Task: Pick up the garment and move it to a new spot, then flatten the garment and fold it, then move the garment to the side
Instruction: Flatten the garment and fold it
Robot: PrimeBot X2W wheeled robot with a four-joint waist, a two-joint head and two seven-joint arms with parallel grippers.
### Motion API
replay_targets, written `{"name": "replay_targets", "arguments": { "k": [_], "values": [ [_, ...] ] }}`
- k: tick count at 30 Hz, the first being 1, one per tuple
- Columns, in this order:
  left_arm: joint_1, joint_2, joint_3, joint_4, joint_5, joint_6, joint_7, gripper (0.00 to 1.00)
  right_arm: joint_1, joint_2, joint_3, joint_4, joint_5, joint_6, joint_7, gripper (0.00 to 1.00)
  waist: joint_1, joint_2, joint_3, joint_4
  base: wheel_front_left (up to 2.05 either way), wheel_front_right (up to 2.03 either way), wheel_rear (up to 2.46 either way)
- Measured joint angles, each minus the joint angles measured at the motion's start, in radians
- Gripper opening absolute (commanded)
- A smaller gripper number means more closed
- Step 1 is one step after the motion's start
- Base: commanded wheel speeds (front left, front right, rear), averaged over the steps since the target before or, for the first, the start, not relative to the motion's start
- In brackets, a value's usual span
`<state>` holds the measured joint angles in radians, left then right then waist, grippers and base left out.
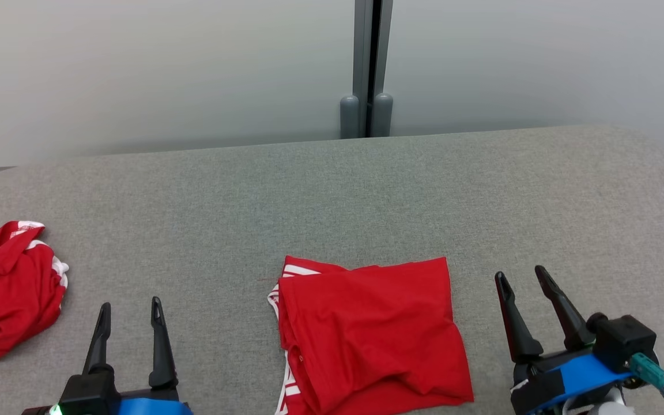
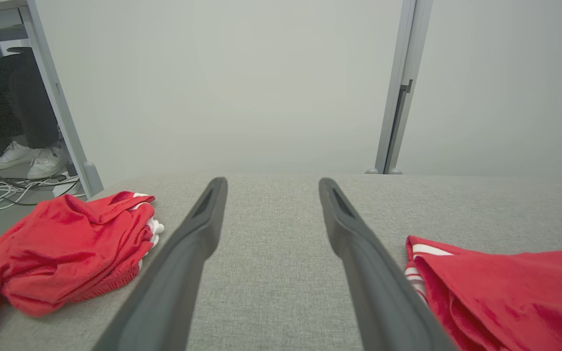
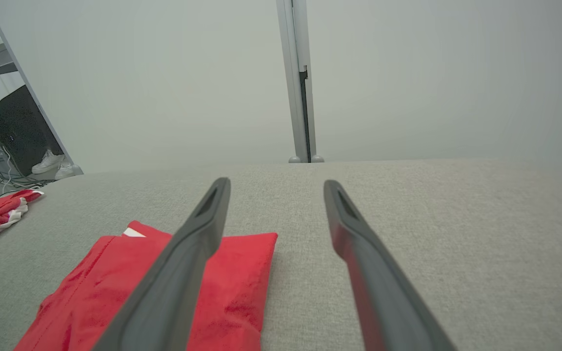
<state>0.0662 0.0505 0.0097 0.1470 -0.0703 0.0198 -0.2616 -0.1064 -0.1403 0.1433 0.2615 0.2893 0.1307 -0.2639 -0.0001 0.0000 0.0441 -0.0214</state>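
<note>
The folded red white-striped fabric garment (image 1: 369, 334) lies on the grey fabric worktop (image 1: 332, 190) between the left tool (image 1: 131, 303) and the right tool (image 1: 521, 272), both spread wide and empty.

The garment (image 1: 366, 328) at the worktop's (image 1: 332, 196) front edge is red, with white stripes along its left side. The worktop is a flecked grey. The second garment (image 1: 3, 294) at the left edge is red with white trim. My left tool (image 1: 131, 304) and right tool (image 1: 521, 274) are black, banded blue.
</note>
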Motion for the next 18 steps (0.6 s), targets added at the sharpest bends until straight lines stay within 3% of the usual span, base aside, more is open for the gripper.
{"name": "replay_targets", "arguments": {
  "k": [18],
  "values": [
    [0.066,0.000,0.009,0.001,0.018,-0.005,0.000,1.00,0.130,0.071,-0.060,-0.038,-0.062,0.000,0.000,1.00,0.0001,-0.0001,-0.048,0.015,0.00,0.00,0.00]
  ]
}}
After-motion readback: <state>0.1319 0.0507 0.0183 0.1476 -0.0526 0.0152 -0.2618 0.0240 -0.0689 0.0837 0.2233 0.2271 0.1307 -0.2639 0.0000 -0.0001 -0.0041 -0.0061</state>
